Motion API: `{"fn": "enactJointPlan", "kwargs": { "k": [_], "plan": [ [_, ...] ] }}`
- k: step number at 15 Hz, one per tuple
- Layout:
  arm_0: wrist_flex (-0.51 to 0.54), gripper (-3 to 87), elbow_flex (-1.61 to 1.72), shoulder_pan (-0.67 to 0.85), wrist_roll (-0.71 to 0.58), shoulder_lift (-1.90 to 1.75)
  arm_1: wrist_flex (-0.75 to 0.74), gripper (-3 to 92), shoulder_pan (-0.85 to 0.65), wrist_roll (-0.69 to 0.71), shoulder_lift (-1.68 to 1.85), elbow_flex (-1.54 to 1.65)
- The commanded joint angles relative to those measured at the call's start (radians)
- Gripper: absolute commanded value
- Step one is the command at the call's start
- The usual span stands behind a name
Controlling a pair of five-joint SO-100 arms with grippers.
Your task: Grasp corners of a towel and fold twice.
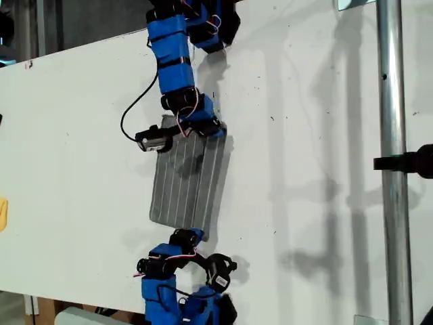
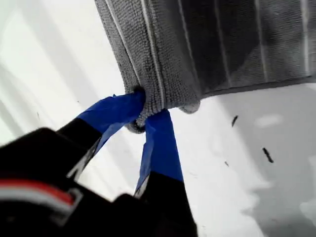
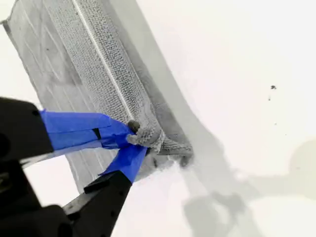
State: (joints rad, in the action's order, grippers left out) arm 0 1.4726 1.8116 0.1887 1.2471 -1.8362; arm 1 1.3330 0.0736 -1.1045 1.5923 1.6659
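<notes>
on the white desk [image 1: 81, 135], mid-frame in the exterior view, the towel [image 1: 186, 179] lies as a narrow grey striped rectangle, seemingly already doubled over once.

far at the exterior view's left edge: a small yellow object [image 1: 3, 213], well apart from the cloth.

middle: two blue arms, one from the top, one from the bottom of the exterior view, each at one end of the towel. which is first, which second: cannot tell.

my first gripper [image 2: 144, 114]: fingers clenched on a bunched towel corner. my second gripper [image 3: 133, 140]: same, fingers pinched on a rumpled corner, layers stacked.

handling, my guess: light, limp, nubby weave, grips well, not fragile; sags if lifted. take it at the corners, catching all layers.

exterior view's right: a metal pole [image 1: 394, 162].

containers: none seen.
</notes>
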Motion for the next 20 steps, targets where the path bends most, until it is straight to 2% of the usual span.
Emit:
{"fn": "enactJointPlan", "kwargs": {
  "k": [1,4,6,9,12,16,18,20],
  "plan": [
    [-0.037,-2.8,-0.092,0.170,-0.166,0.054,0.003,-0.3,-0.118,0.077,0.061,0.000],
    [-0.052,-2.8,-0.296,0.336,-0.380,0.252,0.005,-0.3,-0.318,0.201,0.117,0.046],
    [-0.017,-2.8,-0.512,0.411,-0.483,0.440,0.009,-0.3,-0.465,0.318,0.149,0.049],
    [0.091,-2.8,-0.908,0.520,-0.561,0.733,-0.031,-0.3,-0.667,0.515,0.146,-0.011],
    [0.089,-2.7,-0.960,0.634,-0.574,0.736,-0.086,-0.3,-0.807,0.658,0.067,-0.130],
    [0.109,-2.6,-0.954,0.693,-0.595,0.693,-0.152,-0.3,-0.853,0.693,-0.014,-0.189],
    [0.143,-2.3,-0.942,0.667,-0.583,0.686,-0.143,-0.3,-0.811,0.644,-0.028,-0.135],
    [0.179,-0.9,-0.922,0.612,-0.552,0.698,-0.072,-0.3,-0.753,0.568,-0.028,-0.103]
  ]
}}
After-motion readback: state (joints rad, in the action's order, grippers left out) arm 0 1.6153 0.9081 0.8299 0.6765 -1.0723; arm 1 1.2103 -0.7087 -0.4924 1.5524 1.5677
